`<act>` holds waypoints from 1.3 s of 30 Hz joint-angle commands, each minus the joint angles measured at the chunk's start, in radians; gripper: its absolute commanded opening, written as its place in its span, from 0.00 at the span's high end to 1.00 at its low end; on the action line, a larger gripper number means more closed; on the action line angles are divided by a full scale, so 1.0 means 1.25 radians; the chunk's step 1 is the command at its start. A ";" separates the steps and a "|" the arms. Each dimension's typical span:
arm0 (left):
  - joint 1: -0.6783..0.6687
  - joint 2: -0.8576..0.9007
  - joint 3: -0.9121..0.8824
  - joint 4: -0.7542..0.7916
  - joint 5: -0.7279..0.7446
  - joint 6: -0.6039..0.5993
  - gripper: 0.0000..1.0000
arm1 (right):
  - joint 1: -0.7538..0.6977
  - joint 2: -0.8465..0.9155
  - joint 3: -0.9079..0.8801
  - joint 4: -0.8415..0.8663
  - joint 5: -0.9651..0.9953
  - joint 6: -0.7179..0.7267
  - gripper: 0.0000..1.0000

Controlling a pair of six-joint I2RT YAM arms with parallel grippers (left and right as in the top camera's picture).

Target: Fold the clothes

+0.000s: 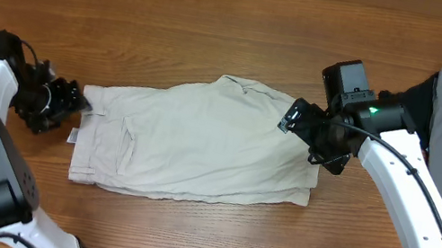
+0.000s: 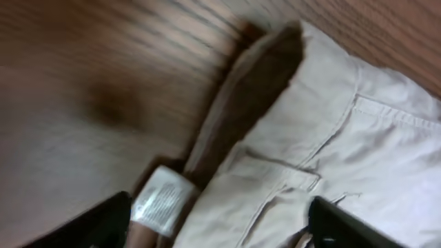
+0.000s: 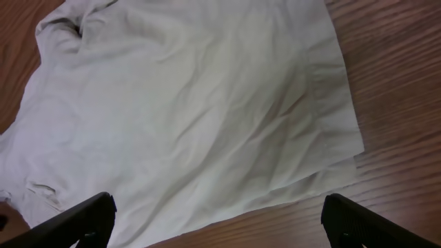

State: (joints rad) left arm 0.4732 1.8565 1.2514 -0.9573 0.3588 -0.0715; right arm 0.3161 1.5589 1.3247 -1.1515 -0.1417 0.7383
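Holds left gripper (image 2: 220, 224) spread over the trousers (image 1: 199, 143), by the label (image 2: 162, 200). Holds right gripper (image 3: 220, 217) spread above their other end, pinching nothing.

Overhead: high, straight down, whole desk (image 1: 222, 15). Left wrist: very close, blurred, trousers (image 2: 358, 151) waistband end. Right wrist: close, opposite end. All share trousers.

My overhead feed is bright, even and sharp, with a thin soft shadow under the near edge of the trousers (image 1: 199, 143) on the counter (image 1: 175, 25). My left wrist feed is smeared with blur, the wood grain streaked. My right wrist feed is crisp, with softly shaded creases.
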 commanded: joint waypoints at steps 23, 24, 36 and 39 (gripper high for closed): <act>-0.006 0.225 -0.005 0.012 0.130 0.197 0.90 | 0.004 -0.004 -0.004 0.017 -0.001 0.011 0.00; -0.006 0.225 -0.005 0.017 0.130 0.190 0.96 | 0.004 -0.004 -0.004 0.016 -0.001 0.011 0.00; -0.005 0.225 0.196 -0.084 -0.094 0.066 0.96 | 0.004 -0.004 -0.004 0.017 -0.001 0.011 0.00; -0.005 0.225 0.287 -0.144 -0.145 0.047 0.96 | 0.004 -0.004 -0.004 0.020 -0.001 0.011 0.00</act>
State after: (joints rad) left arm 0.4511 2.1258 1.4876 -1.1110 0.3866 0.0570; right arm 0.3161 1.5589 1.3205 -1.1343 -0.1421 0.7475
